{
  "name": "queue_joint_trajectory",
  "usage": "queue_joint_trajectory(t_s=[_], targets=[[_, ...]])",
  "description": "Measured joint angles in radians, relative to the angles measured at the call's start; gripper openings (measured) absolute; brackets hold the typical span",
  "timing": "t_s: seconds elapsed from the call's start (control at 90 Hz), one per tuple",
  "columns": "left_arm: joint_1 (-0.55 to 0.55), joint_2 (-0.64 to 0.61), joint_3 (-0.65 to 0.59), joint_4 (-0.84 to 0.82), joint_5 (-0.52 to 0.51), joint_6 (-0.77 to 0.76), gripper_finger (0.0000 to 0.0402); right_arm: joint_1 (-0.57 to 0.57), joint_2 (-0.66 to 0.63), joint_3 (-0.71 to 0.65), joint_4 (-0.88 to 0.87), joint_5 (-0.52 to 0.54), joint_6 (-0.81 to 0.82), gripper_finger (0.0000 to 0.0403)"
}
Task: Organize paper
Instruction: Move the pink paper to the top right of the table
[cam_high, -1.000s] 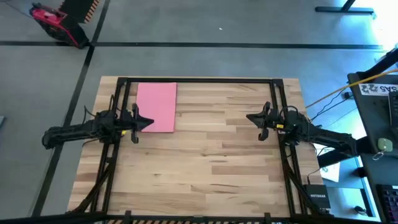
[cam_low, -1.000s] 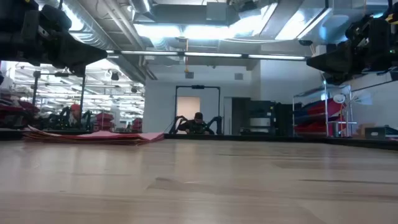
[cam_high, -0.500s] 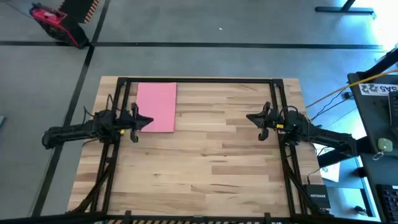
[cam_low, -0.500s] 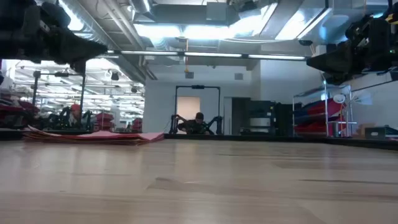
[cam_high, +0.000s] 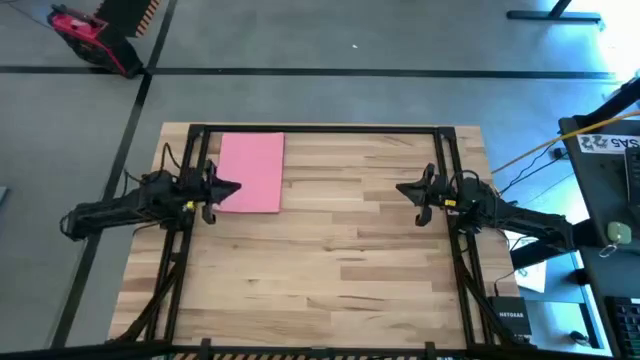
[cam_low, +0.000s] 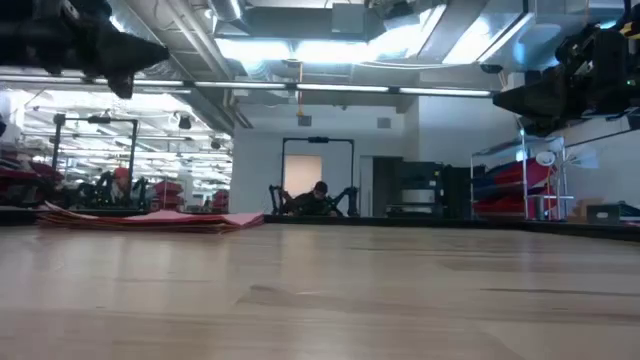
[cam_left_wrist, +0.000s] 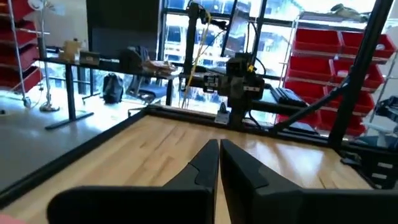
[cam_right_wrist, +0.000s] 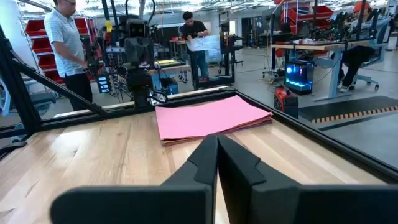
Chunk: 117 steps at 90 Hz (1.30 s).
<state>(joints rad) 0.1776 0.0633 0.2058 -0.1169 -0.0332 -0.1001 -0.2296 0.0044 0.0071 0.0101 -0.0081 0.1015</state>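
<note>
The paper is a flat stack with a pink sheet on top (cam_high: 250, 172), lying at the table's far left. The low view shows its layered edges (cam_low: 150, 218), and the right wrist view shows it across the table (cam_right_wrist: 211, 118). My left gripper (cam_high: 234, 188) hangs shut in the air above the stack's near left corner, touching nothing (cam_left_wrist: 219, 144). My right gripper (cam_high: 403, 187) waits shut above the right half of the table, pointing toward the stack (cam_right_wrist: 217, 138).
A black frame (cam_high: 320, 128) runs along the table's far edge and down both sides. The bare wood (cam_high: 330, 250) between the arms and toward the near edge gives free room. People (cam_right_wrist: 68, 43) stand beyond the table among desks and red shelves.
My left gripper has risen and drawn a little toward the table's far left, staying shut. The stack and my right arm have kept still.
</note>
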Motion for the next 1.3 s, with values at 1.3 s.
queue_joint_trajectory(t_s=[1.3], targets=[[-0.038, 1.086, 0.408, -0.302, 0.09, 0.07, 0.0001, 0.0, 0.0, 0.0, 0.0, 0.0, 0.0, 0.0]])
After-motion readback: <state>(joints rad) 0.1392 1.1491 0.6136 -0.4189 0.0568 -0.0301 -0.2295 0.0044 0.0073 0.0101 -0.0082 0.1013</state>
